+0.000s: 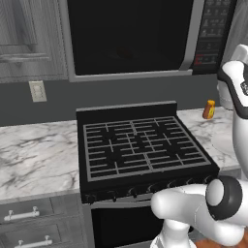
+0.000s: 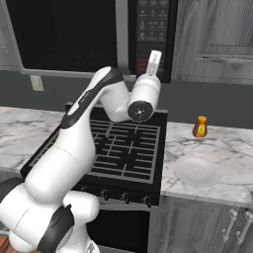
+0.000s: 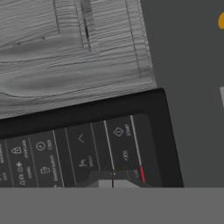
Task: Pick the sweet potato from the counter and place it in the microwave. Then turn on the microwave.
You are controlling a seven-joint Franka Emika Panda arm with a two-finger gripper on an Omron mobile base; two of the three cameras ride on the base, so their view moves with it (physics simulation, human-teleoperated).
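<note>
The microwave [image 1: 131,38] hangs above the stove with its black glass door closed, and the sweet potato is hidden from view. My gripper [image 2: 154,53] is raised to the dark button panel [image 2: 150,29] at the microwave's right side. In the hand view the two fingertips [image 3: 105,182] sit pressed together, shut on nothing, right at the bottom row of the button panel [image 3: 87,153], close to the start key [image 3: 119,131] and a red stripe. The white marble counter [image 2: 222,143] lies on both sides of the stove.
A black grated stovetop [image 1: 140,145] sits below the microwave. An orange bottle [image 2: 199,127] and a white plate [image 2: 196,170] stand on the right counter. Grey wood cabinets [image 2: 217,39] flank the microwave. A wall outlet [image 1: 37,90] is at the left.
</note>
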